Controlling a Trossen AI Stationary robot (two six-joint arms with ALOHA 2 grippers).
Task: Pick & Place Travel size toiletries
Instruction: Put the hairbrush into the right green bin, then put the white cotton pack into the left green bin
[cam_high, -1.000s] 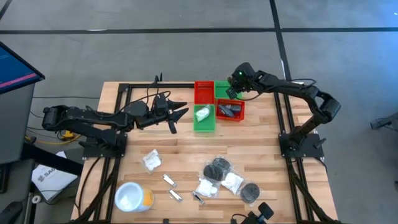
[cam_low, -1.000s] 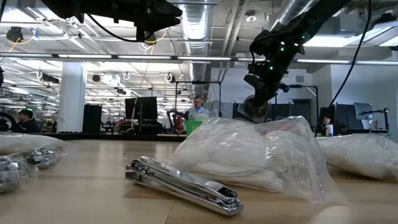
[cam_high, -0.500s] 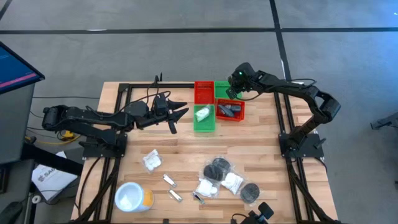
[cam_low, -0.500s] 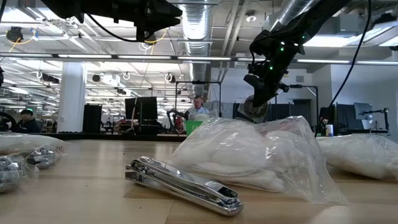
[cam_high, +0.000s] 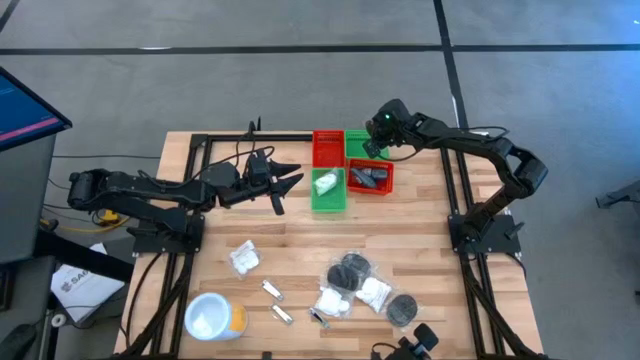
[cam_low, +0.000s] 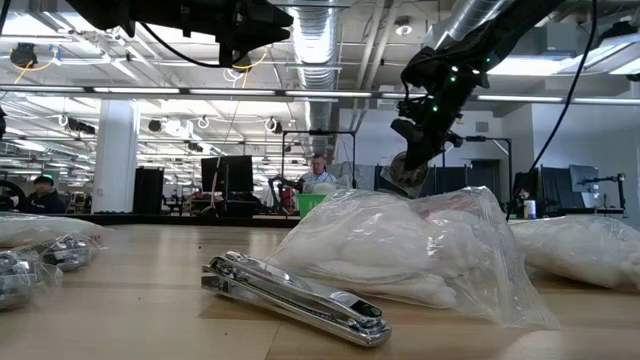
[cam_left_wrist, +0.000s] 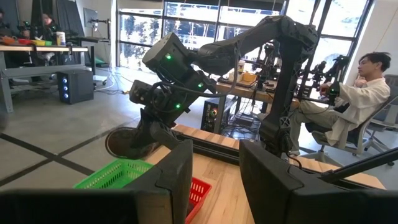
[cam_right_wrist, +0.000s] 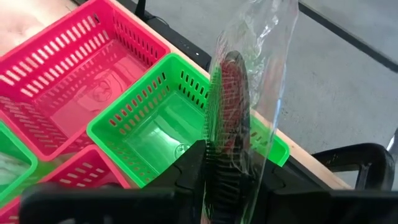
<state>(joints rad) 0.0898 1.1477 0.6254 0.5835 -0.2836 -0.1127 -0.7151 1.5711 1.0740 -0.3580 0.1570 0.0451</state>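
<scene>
My right gripper is shut on a black round disc in clear wrap above the far green bin. It also shows in the low view with the disc below it. My left gripper hangs open and empty, left of the bins. On the near part of the table lie white packets, black discs and silver nail clippers. One white packet lies in the near green bin, and dark grey items lie in the near red bin. My right gripper pinches the wrapped disc between its two fingers by the rim nearest them, one finger on each flat face. The fingers point down from above. The disc hangs edge-on below them, clear of the far green bin, and loose wrap sticks out past it.
Four bins stand together at the table's far middle: red and green behind, green and red in front. A white round tub with an orange side stands near left. People sit beyond the table.
</scene>
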